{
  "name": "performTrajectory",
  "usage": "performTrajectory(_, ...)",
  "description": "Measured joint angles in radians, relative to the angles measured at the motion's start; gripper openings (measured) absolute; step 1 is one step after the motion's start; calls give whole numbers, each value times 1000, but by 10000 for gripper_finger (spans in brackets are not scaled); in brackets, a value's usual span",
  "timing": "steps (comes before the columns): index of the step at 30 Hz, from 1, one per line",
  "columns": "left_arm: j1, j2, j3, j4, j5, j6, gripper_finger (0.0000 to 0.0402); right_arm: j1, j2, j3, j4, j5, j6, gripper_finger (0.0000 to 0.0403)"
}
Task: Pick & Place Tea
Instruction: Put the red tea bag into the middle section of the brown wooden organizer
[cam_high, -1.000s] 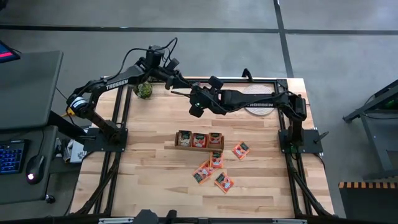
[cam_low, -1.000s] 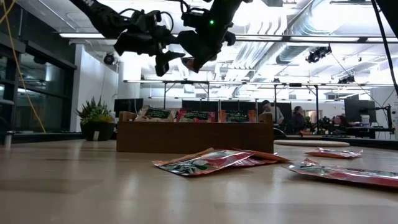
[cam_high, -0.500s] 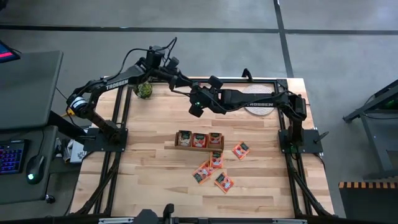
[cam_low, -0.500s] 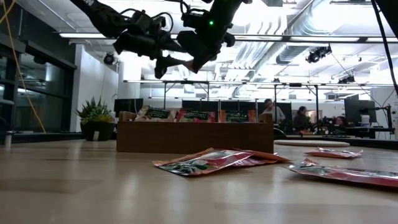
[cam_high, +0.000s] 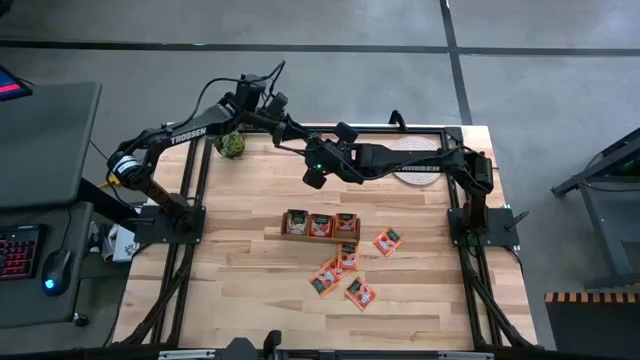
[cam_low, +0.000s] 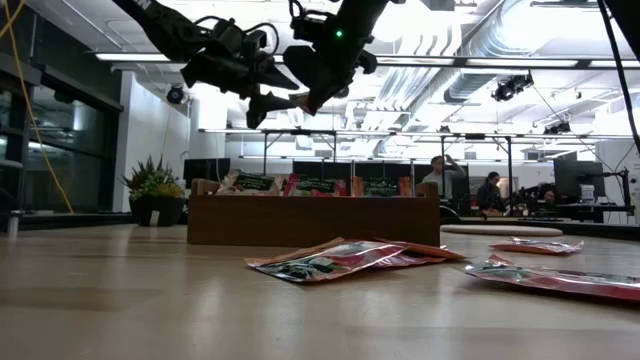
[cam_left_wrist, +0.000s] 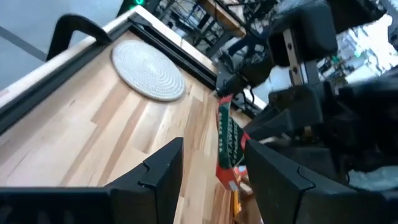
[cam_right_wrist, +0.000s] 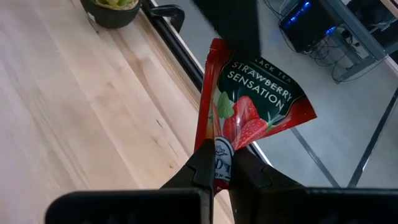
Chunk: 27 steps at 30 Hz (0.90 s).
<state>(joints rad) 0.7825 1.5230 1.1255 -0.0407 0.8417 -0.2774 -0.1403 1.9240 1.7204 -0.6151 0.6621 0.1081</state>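
Observation:
My right gripper (cam_right_wrist: 219, 158) is shut on one tea sachet (cam_right_wrist: 255, 99), red with a green label, high above the table's far middle. My left gripper (cam_left_wrist: 211, 150) is open and faces it. That sachet (cam_left_wrist: 229, 146) shows in the gap between the left fingers, close to one of them. In the low view both grippers meet up high, the left (cam_low: 268, 92) and the right (cam_low: 312, 92). The wooden box (cam_high: 320, 225) stands mid-table with sachets upright in its compartments. Several loose sachets (cam_high: 342, 272) lie flat on the table near it, and one (cam_high: 388, 241) lies to its right. My right gripper pinches the sachet by one end (cam_right_wrist: 219, 148) between its two fingers, coming from the table's right side. The rest of the sachet sticks out beyond the fingertips, lifted clear of the table. My left gripper has a finger (cam_left_wrist: 261, 162) right beside the sachet; I cannot tell whether it touches.
A round woven mat (cam_high: 415, 165) lies at the table's far right under the right arm. A small potted plant (cam_high: 232, 146) stands at the far left corner. Bare wood stretches left of the box and along the near edge.
My left gripper has turned at the wrist, and its fingers have swung round toward the sachet in my right gripper. The gap between its fingers looks the same. The right gripper and the sachet have kept still.

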Motion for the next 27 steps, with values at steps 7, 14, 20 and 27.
performTrajectory(7, -55, 0, 0, -45, -54, 65, 169, -5, 0, 0, 6, -1, -3, 16)
performTrajectory(14, -70, 0, 0, -36, -149, 68, 169, -4, 0, 0, 7, -9, -3, 16)
performTrajectory(20, -70, 0, 0, -37, -170, 68, 169, -4, 0, 0, 5, -15, 6, 16)
performTrajectory(27, -70, 0, 0, -37, -175, 75, 155, -4, 0, 0, 5, -31, 11, 15)
